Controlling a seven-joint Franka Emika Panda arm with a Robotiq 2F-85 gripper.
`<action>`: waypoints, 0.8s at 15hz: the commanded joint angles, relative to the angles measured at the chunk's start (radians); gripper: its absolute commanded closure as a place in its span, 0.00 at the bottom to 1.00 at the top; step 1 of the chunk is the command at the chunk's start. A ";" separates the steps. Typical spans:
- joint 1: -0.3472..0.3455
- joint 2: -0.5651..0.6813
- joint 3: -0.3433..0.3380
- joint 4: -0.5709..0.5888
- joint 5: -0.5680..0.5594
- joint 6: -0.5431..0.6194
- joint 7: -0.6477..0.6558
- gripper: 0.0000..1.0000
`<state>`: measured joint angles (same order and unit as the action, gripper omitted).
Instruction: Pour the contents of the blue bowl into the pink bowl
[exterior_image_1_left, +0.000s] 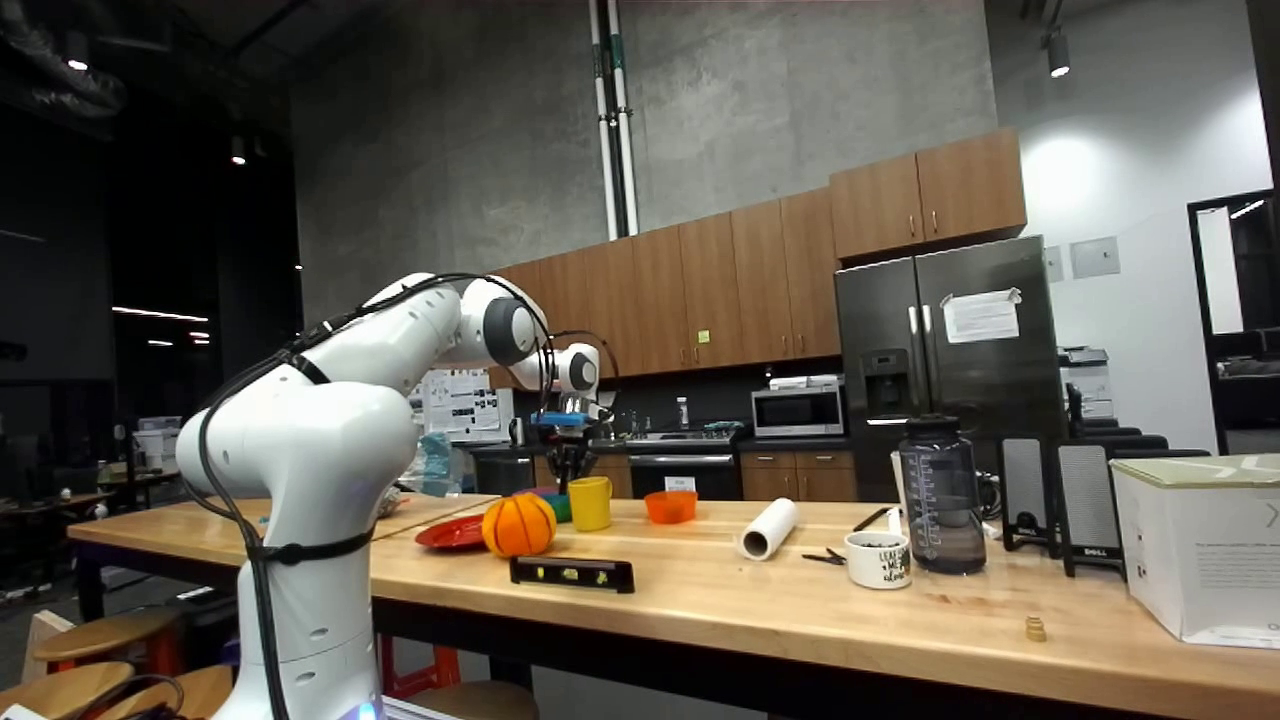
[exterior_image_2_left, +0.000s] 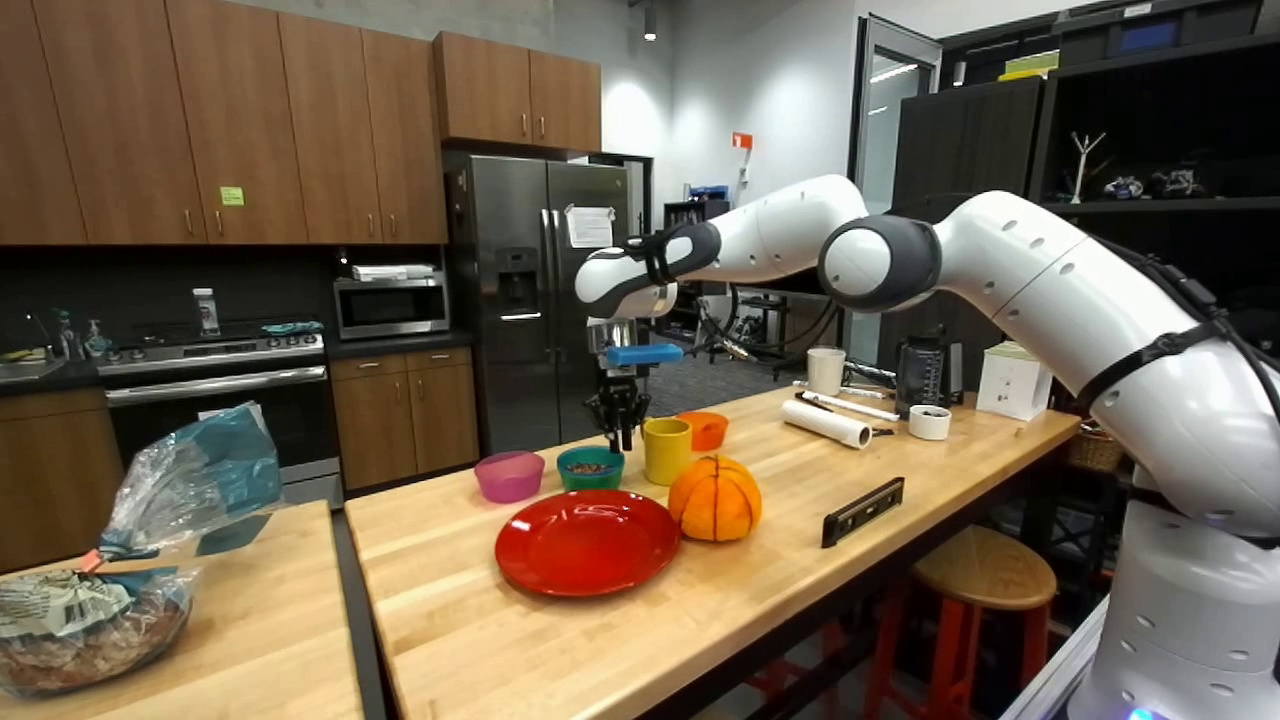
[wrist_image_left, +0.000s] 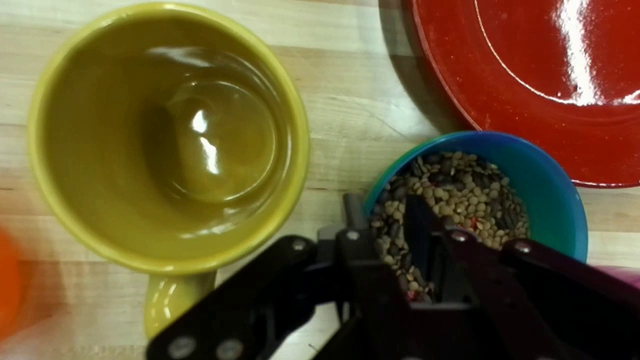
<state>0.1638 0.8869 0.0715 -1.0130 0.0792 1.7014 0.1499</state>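
Note:
The blue bowl looks teal-green and holds brown and tan seeds or lentils; it stands upright on the table in both exterior views (exterior_image_1_left: 560, 508) (exterior_image_2_left: 590, 480) and in the wrist view (wrist_image_left: 552, 215). The pink bowl (exterior_image_2_left: 510, 477) stands beside it; only its edge shows in the wrist view (wrist_image_left: 620, 274), and it is mostly hidden in an exterior view (exterior_image_1_left: 541, 491). My gripper (wrist_image_left: 384, 202) points down at the blue bowl (exterior_image_2_left: 622, 436), with one finger outside the near wall and one over the contents. A gap shows between the fingers; they are not closed on the rim.
A yellow mug (wrist_image_left: 170, 150) stands close beside the blue bowl. A red plate (exterior_image_2_left: 587, 545) and an orange pumpkin (exterior_image_2_left: 715, 498) sit in front. An orange bowl (exterior_image_1_left: 670, 507), a paper roll (exterior_image_1_left: 769, 528) and a black level (exterior_image_1_left: 571, 573) are also on the table.

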 joint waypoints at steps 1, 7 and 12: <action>0.005 0.009 -0.008 0.008 -0.005 -0.004 0.018 0.42; 0.011 0.022 -0.005 0.011 -0.006 0.001 0.011 0.12; 0.013 0.036 -0.006 0.004 -0.015 0.061 -0.004 0.38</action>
<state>0.1730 0.9138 0.0714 -1.0130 0.0748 1.7361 0.1487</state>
